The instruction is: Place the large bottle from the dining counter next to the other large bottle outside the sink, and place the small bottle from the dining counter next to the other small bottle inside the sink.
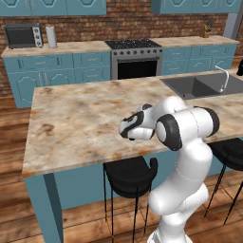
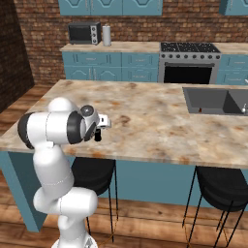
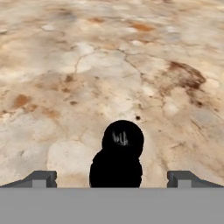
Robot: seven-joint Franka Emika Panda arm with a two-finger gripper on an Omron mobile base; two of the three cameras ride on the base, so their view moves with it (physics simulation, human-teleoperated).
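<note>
The large bottle (image 3: pixel 117 162), all black, stands upright on the dining counter (image 3: pixel 109 65) near its front edge. My gripper (image 3: pixel 111 178) hangs right over it, open, with one fingertip on each side and a wide gap to both. From the right base view the large bottle (image 2: pixel 98 136) shows as a dark stub just under the gripper (image 2: pixel 98 130). The sink (image 2: pixel 213 99) lies far to the right, with a small reddish-brown bottle (image 2: pixel 200 110) inside it. A dark shape (image 1: pixel 240 69) at the picture's right edge stands beyond the sink (image 1: pixel 197 86); I cannot tell what it is.
A thin silver faucet (image 1: pixel 223 78) rises at the sink's right side. Black bar stools (image 1: pixel 130 175) stand under the counter's front edge. A stove (image 1: pixel 135 57), a microwave (image 1: pixel 23 35) and teal cabinets line the back wall.
</note>
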